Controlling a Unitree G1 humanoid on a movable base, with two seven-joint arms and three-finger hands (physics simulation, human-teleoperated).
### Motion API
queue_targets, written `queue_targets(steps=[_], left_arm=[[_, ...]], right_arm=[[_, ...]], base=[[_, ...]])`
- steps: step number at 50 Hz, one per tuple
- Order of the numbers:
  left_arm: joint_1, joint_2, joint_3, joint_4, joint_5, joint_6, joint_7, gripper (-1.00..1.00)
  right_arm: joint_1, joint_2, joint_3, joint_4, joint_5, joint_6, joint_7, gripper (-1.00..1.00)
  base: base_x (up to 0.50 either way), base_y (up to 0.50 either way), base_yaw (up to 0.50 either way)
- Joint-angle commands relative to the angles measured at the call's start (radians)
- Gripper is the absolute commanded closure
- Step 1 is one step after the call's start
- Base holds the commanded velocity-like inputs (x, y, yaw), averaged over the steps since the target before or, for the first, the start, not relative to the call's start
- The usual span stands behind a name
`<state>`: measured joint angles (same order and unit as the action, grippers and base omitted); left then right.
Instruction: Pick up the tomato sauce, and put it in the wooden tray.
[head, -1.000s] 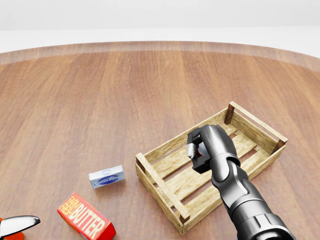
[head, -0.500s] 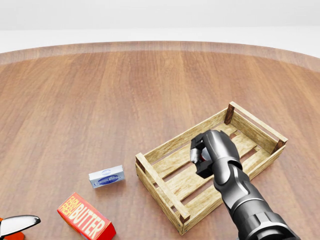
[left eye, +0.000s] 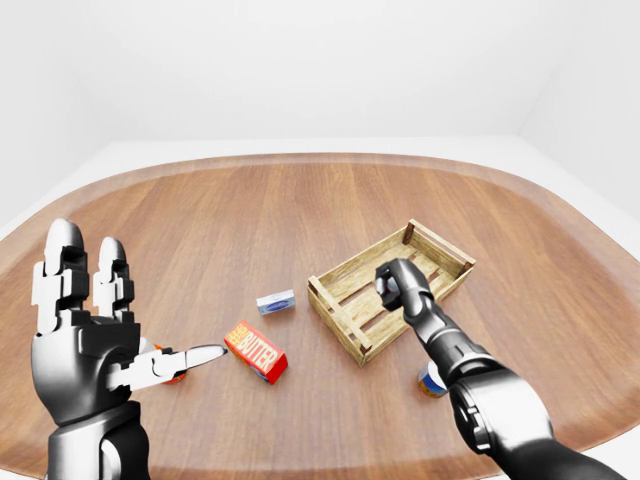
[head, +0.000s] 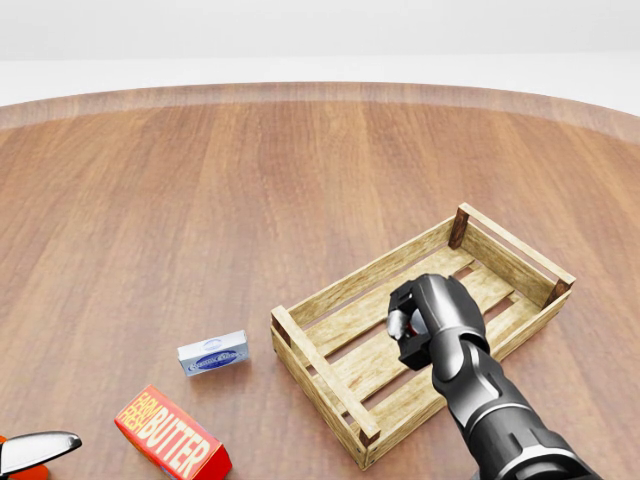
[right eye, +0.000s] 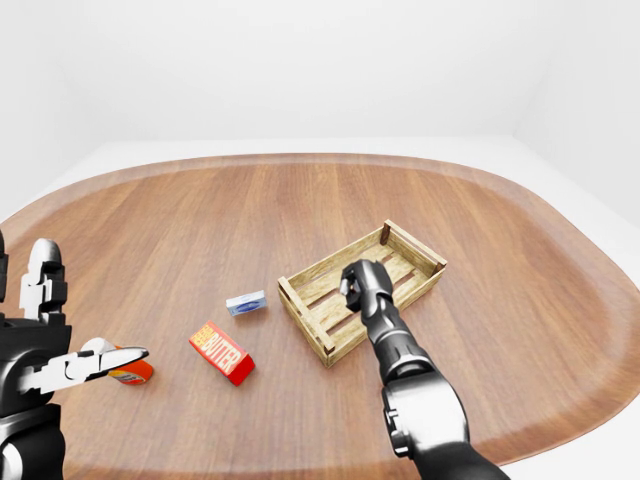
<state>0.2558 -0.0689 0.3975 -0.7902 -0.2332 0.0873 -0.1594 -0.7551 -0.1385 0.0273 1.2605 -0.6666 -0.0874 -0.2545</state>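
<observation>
Over the wooden tray (head: 330, 300), I hold my right hand (head: 425, 318) with its fingers curled tight round something red, probably the tomato sauce, mostly hidden in the grip. My left hand (left eye: 85, 335) stands raised at the near left, fingers spread wide. On the desk (head: 200, 180), left of the tray, lie a butter box (head: 170, 435) and a small blue packet (head: 213, 353).

A broad wooden table (left eye: 300, 215) with rounded corners fills most of both eye views; its boards run in warm reddish-brown grain, and a paler band follows its rim. Beyond it lies a pale floor (left eye: 300, 147), nearly white; plain white walls (left eye: 300, 60) rise behind and at both sides; the light is soft and even, with only faint shadows on the wood.
</observation>
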Motion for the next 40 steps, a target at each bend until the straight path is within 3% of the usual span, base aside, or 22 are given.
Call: queue_targets(steps=[1, 13, 14, 15, 16, 17, 40], left_arm=[[0.001, -0.001, -0.001, -0.001, 0.002, 0.000, -0.001, -1.00], [0.001, -0.001, -0.002, 0.001, 0.003, 0.000, 0.000, -1.00], [0.000, -0.001, -0.003, 0.002, 0.003, 0.000, 0.000, -1.00], [0.000, -0.001, -0.003, 0.003, 0.004, 0.000, 0.000, -1.00], [-0.001, 0.000, -0.003, 0.004, 0.004, 0.000, 0.001, -1.00], [-0.001, 0.000, -0.003, 0.004, 0.004, 0.000, 0.001, -1.00], [-0.004, 0.003, -0.013, 0.019, 0.011, 0.000, 0.005, -1.00]], right_arm=[[-0.001, 0.001, 0.001, 0.003, -0.009, 0.000, -0.016, 1.00], [-0.004, 0.000, -0.002, 0.006, -0.007, 0.000, -0.016, 0.97], [-0.004, 0.000, -0.003, 0.005, -0.006, 0.000, -0.016, 0.70], [-0.004, 0.000, -0.003, 0.004, -0.004, 0.000, -0.015, 0.11], [-0.004, 0.000, -0.003, 0.003, -0.003, 0.000, -0.012, -0.69], [-0.005, 0.000, -0.004, 0.002, -0.003, 0.000, -0.012, -1.00], [-0.013, -0.017, -0.013, -0.019, 0.018, 0.000, 0.008, -1.00]], base=[[0.00, 0.00, 0.00], [0.00, 0.00, 0.00], [0.00, 0.00, 0.00], [0.00, 0.00, 0.00], [0.00, 0.00, 0.00], [0.00, 0.00, 0.00], [0.00, 0.00, 0.00]])
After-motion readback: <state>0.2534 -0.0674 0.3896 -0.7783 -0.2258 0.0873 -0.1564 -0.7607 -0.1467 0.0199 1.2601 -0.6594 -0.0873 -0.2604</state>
